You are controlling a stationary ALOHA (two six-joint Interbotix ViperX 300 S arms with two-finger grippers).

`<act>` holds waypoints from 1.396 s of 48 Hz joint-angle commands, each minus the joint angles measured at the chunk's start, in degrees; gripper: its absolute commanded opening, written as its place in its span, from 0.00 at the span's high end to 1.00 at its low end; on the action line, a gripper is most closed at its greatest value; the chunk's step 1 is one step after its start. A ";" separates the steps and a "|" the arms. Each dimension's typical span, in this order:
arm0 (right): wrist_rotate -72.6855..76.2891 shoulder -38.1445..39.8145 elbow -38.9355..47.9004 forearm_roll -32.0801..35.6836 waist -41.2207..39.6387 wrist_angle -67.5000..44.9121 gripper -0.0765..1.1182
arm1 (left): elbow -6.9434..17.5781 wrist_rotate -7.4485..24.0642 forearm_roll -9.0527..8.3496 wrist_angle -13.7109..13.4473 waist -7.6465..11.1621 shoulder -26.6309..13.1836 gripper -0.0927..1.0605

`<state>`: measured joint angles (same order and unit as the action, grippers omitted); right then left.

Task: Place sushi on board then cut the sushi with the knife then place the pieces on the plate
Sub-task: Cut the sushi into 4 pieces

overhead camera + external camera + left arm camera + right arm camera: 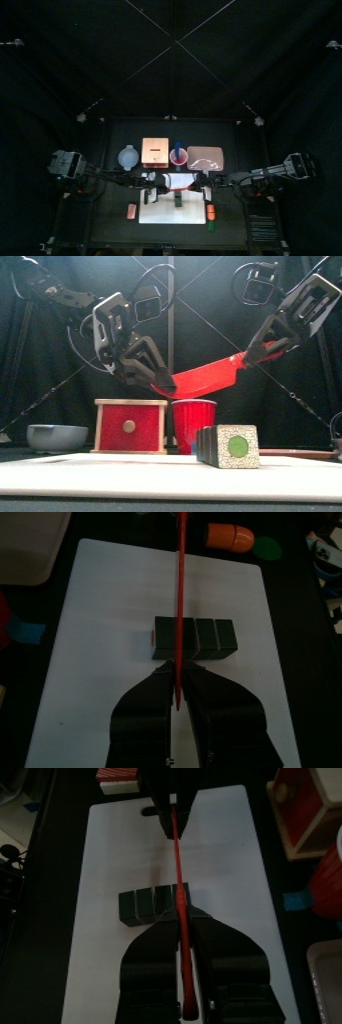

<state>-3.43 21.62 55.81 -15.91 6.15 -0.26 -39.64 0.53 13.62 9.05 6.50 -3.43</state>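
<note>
A dark green sushi roll (229, 446) of four joined blocks (197, 635) lies on the white cutting board (120, 471), right of its middle. Above it a red toy knife (207, 376) hangs slanted between both arms. My left gripper (159, 383) is shut on the knife's lower end, and my right gripper (258, 355) is shut on its higher end. In the left wrist view the knife (181, 582) runs edge-on from the jaws (174, 664) over the roll. The right wrist view shows the same knife (177, 863) above the roll (154, 905), reaching to the left gripper.
Behind the board stand a blue-grey bowl (56, 436), a wooden box with a red drawer front (130, 426), a red cup (194, 421) and the pink tray (205, 157). Small orange and green toys (230, 534) lie beside the board's edges (211, 214).
</note>
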 commanded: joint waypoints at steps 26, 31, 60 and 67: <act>-0.18 -6.15 -2.29 -2.20 -0.35 6.77 0.70 | 4.13 -0.18 -0.09 -5.62 0.44 -3.60 0.59; -0.18 -6.86 -2.64 -2.11 -0.44 7.12 0.70 | 4.22 -0.18 -0.09 -5.62 0.44 -3.78 0.59; -0.18 -8.09 -2.46 -1.67 -0.44 7.21 0.70 | 4.22 -0.18 -0.09 -5.71 0.00 -4.83 0.59; -0.18 -8.88 -2.37 -1.58 -0.44 7.21 0.70 | 4.22 -0.18 -0.09 -5.71 0.00 -4.92 0.59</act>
<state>-3.60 12.39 53.88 -17.49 5.71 6.86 -36.39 0.44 13.62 3.25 6.68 -8.88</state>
